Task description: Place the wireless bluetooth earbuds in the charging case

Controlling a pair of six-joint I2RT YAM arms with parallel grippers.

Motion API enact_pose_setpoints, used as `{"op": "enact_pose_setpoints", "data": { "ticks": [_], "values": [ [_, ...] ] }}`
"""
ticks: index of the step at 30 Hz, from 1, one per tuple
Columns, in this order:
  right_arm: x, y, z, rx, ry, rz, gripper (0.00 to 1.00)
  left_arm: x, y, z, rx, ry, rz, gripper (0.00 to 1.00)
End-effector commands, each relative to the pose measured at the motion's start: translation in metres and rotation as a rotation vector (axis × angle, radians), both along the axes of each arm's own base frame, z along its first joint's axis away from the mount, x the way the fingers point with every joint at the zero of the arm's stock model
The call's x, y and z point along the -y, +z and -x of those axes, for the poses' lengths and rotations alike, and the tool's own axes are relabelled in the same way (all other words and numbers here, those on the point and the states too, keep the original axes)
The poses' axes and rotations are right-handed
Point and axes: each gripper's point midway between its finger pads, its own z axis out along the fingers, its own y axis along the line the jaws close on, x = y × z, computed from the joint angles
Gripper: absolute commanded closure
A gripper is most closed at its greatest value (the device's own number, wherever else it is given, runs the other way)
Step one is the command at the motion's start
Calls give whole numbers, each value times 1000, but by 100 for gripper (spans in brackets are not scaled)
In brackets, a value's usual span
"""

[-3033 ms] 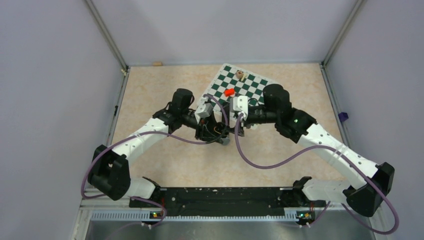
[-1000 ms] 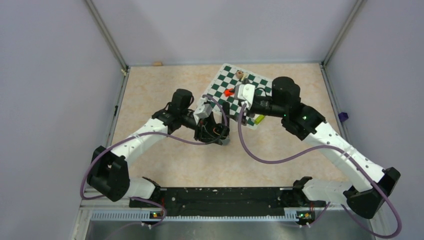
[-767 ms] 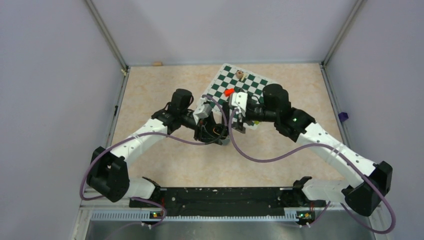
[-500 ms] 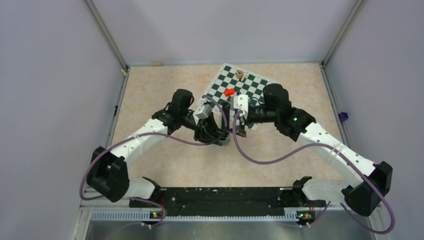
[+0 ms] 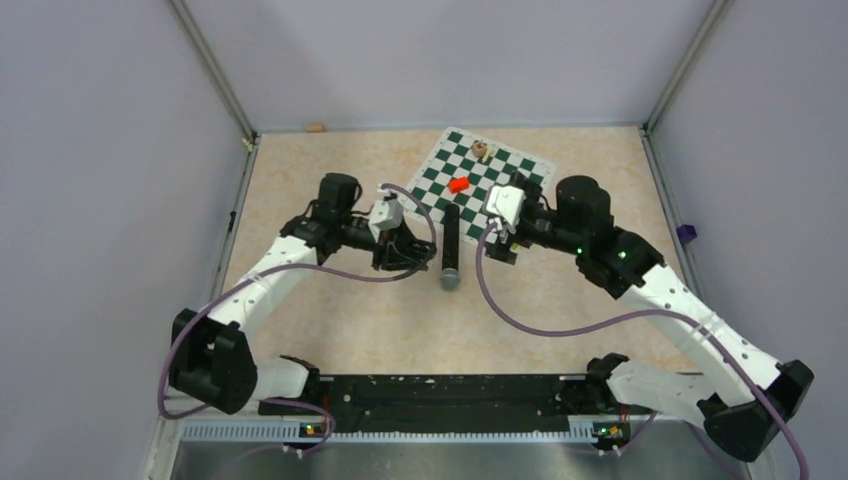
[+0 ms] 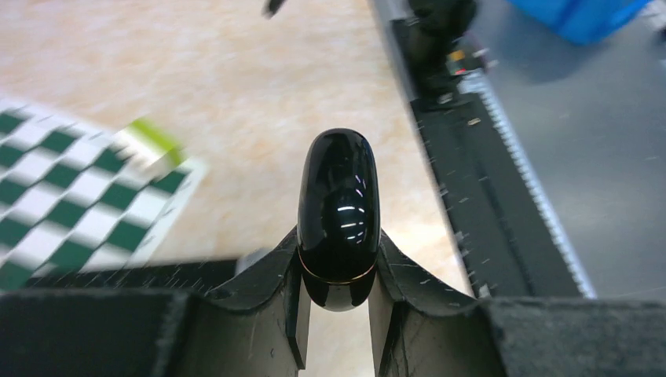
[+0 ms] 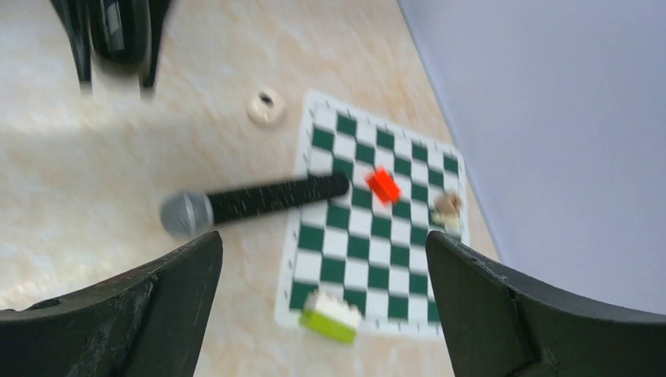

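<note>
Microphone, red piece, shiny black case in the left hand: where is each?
microphone (image 5: 451,240): top view, middle of its black handle.
red piece (image 7: 383,185): right wrist view, its top.
shiny black case (image 6: 339,196): left wrist view, its glossy front.

Microphone (image 5: 451,245) lies mid-table, blocking the centre. Red piece (image 5: 458,184) sits on chessboard (image 5: 440,168). Open table (image 5: 320,170) far left and along near side.

Robot arms (image 5: 262,283): two
Microphone (image 5: 451,245): one
Chessboard mat (image 5: 438,172): one
Red piece (image 5: 459,184): one
Yellow-green block (image 7: 330,318): one
Tan piece (image 5: 480,151): one
Black charging case (image 6: 339,208): one
Off-white round bit (image 7: 265,107): one
</note>
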Motion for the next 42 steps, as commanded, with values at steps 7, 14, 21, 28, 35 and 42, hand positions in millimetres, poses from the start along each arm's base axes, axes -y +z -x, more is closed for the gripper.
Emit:
{"op": "enact_pose_setpoints", "data": {
  "ticks": [7, 14, 21, 28, 35, 42],
  "values": [
    [126, -76, 6, 75, -405, 120, 1, -130, -97, -96, 68, 599, -538, 100],
    [135, -76, 20, 91, -464, -36, 1, -176, -178, -110, -261, 797, -800, 100],
    [142, -80, 17, 112, -504, -59, 1, -195, -206, -127, -343, 951, -903, 96],
    [146, -85, 18, 122, -524, -59, 1, -209, -215, -133, -378, 1016, -985, 69],
    [154, -87, 13, 127, -577, -79, 1, -221, -206, -132, -353, 1059, -1001, 23],
    [170, -80, 4, 136, -712, -182, 1, -251, -159, -132, -285, 1193, -927, 1]
  ]
}}
